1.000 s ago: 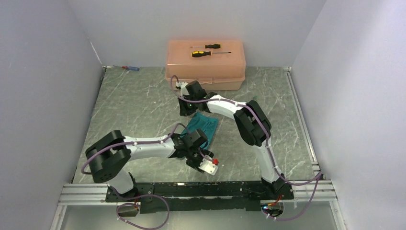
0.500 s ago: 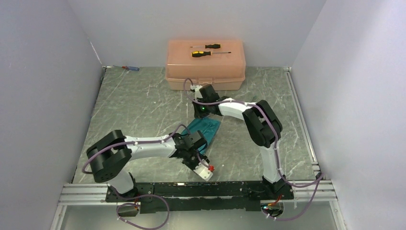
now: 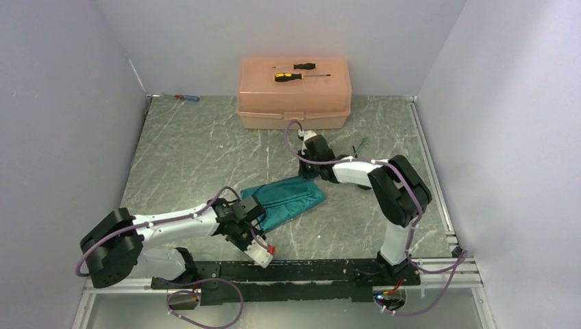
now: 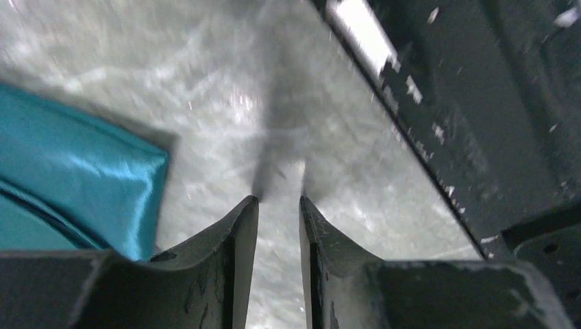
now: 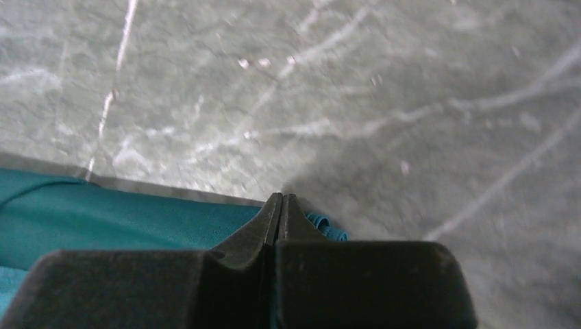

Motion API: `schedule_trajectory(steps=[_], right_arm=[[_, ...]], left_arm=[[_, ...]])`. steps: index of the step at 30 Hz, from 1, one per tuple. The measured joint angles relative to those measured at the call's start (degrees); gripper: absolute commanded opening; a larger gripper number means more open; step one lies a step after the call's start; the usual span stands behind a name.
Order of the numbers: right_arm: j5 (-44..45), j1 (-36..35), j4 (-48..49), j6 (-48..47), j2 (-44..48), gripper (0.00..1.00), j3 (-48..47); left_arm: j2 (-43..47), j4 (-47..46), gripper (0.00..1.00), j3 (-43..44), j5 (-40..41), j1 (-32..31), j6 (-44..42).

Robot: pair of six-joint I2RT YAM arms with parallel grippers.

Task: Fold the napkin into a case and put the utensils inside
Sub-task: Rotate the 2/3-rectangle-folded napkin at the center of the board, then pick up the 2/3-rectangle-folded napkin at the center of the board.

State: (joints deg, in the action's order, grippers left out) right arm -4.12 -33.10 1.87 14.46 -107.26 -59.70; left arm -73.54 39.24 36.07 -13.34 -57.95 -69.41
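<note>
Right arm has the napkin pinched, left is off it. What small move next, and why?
Probably ease the left gripper sideways onto the napkin corner beside it and close. It stands open over bare table, holding nothing, while the right gripper is shut on the other end; the fold likely needs both ends held.

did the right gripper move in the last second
Yes: the right gripper slid rightward, from under the peach box's left end to under its middle.
</note>
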Motion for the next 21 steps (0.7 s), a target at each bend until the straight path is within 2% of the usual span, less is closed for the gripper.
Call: schedule_trajectory(steps=[8,14,15,16,18,19,21], right_arm=[[7.41,-0.04,0.66,3.5,8.55,0.03,8.52],[12.31,-0.31,-0.17,3.17,15.93,0.1,8.66],[13.07,-0.63,0.11,2.78,17.49,0.15,8.94],[14.34,-1.22,1.46,1.9,19.98,0.28,10.14],[16.39,-3.52,4.42,0.13,27.04,0.95,14.14],[16.44,-4.74,6.6,-0.76,31.19,0.99,16.5],[14.91,-5.99,11.43,-1.31,37.9,1.0,19.87]], left_arm=[[3.8,1.14,0.37,-1.95,4.31,8.44,-1.51],[4.24,1.27,0.43,3.74,2.58,14.1,1.62],[4.52,0.57,0.44,4.83,1.73,14.73,2.23],[5.07,-0.28,0.45,5.46,0.68,15.12,2.6],[6.67,-2.01,0.46,5.6,-1.44,15.37,2.56],[7.54,-2.84,0.47,5.33,-2.34,15.37,2.47],[8.76,-4.48,0.49,4.7,-3.17,15.37,2.54]])
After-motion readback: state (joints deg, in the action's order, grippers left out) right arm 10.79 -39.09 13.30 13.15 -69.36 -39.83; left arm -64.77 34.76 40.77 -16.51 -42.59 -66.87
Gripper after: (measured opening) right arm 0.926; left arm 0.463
